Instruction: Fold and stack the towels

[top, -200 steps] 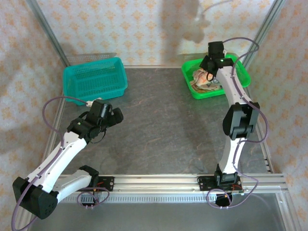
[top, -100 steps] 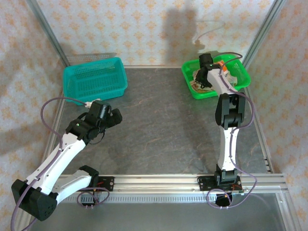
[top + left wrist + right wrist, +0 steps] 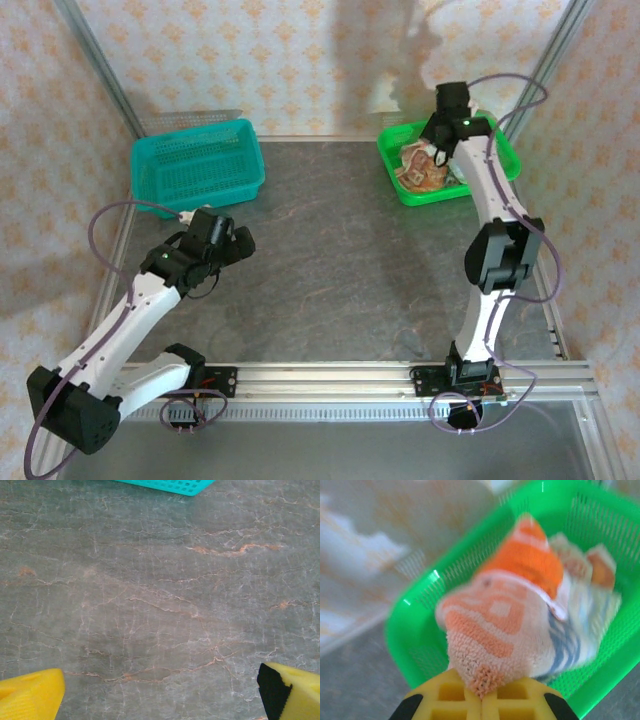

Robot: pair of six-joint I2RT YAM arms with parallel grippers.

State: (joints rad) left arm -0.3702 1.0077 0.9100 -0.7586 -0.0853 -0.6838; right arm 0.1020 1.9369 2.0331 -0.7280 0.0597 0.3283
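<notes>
My right gripper (image 3: 482, 697) is shut on a cream towel with orange print (image 3: 495, 630), pinching its edge between the yellow fingers. That towel (image 3: 420, 166) hangs lifted above the green basket (image 3: 500, 150), with more orange and blue-striped towels (image 3: 570, 600) lying under it in the basket (image 3: 420, 640). From the top view my right gripper (image 3: 437, 152) hovers over the basket's left half. My left gripper (image 3: 232, 243) is over bare table at the left, its yellow fingertips (image 3: 30, 697) wide apart, open, with nothing between them.
A teal basket (image 3: 198, 165) stands at the back left; its corner (image 3: 175, 485) shows at the top of the left wrist view. The grey marbled table (image 3: 340, 260) stretches between the two arms. Patterned walls close in the back and sides.
The right arm dipped into the green basket, closed on a towel, and has risen again with the towel hanging from it. The left arm has barely moved.
</notes>
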